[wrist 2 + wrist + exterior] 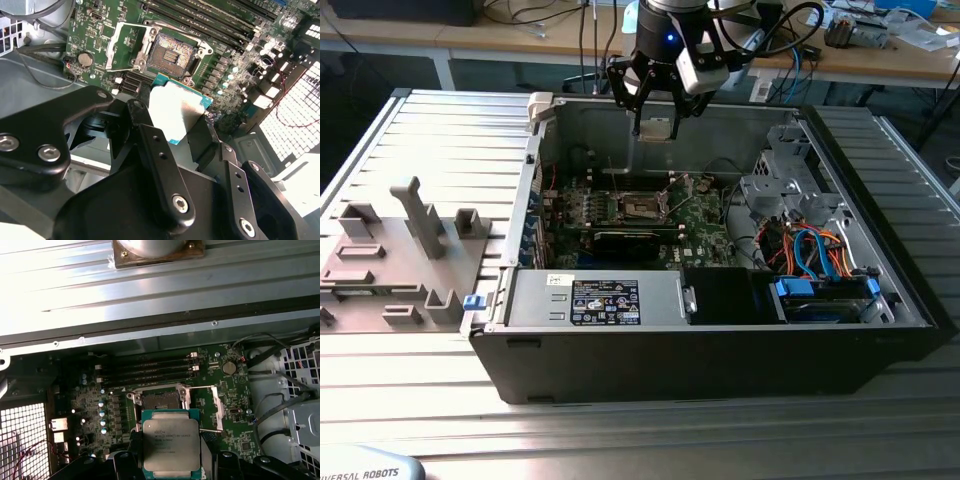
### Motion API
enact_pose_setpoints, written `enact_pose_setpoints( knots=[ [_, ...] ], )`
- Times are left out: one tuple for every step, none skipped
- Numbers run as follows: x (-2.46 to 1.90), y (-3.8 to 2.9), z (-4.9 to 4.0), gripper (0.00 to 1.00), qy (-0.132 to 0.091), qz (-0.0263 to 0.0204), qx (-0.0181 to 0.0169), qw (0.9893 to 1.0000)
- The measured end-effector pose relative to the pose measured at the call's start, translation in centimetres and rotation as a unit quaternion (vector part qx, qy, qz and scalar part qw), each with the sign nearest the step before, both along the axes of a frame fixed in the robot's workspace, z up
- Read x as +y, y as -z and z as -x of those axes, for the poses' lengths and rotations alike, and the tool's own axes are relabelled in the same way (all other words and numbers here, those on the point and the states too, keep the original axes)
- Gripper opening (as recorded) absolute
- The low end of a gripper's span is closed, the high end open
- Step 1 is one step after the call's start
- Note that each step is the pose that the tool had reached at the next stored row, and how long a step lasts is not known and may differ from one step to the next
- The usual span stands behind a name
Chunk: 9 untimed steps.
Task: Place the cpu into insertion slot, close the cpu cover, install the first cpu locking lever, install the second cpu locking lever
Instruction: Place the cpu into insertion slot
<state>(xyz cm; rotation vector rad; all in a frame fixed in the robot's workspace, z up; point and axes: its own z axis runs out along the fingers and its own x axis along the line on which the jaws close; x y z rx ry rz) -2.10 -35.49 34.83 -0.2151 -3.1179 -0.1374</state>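
The black multi-fingered gripper (657, 118) hangs above the open black computer case (720, 350), its fingers clamped on the edges of the small square silvery-topped cpu (171, 445). The cpu is held clear of the green circuit board (90, 30), near the bare square black insertion slot (172, 52). The thin silvery cpu cover (124, 46) is swung open beside the slot.

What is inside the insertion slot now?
Nothing: the insertion slot shows its bare contact grid, the cpu cover swung open beside it. The cpu, held by the gripper, covers one edge.
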Motion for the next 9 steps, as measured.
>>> enact_pose_setpoints(
  knots=[
    [0.00, 0.00, 0.00, 0.54, 0.000, 0.0000, 0.0000, 1.0000],
    [0.00, 0.00, 0.00, 0.54, 0.001, 0.0000, 0.0000, 1.0000],
    [0.00, 0.00, 0.00, 0.54, 0.001, 0.0000, 0.0000, 1.0000],
    [0.00, 0.00, 0.00, 0.54, 0.001, 0.0000, 0.0000, 1.0000],
    [0.00, 0.00, 0.00, 0.54, 0.002, 0.0000, 0.0000, 1.0000],
    [0.00, 0.01, 0.00, 0.54, 0.002, 0.0000, 0.0000, 1.0000],
    [0.00, 0.01, 0.00, 0.54, 0.002, 0.0000, 0.0000, 1.0000],
    [0.00, 0.01, 0.00, 0.54, 0.003, 0.0000, 0.0000, 1.0000],
    [0.00, 0.01, 0.00, 0.54, 0.003, 0.0000, 0.0000, 1.0000]
  ],
)
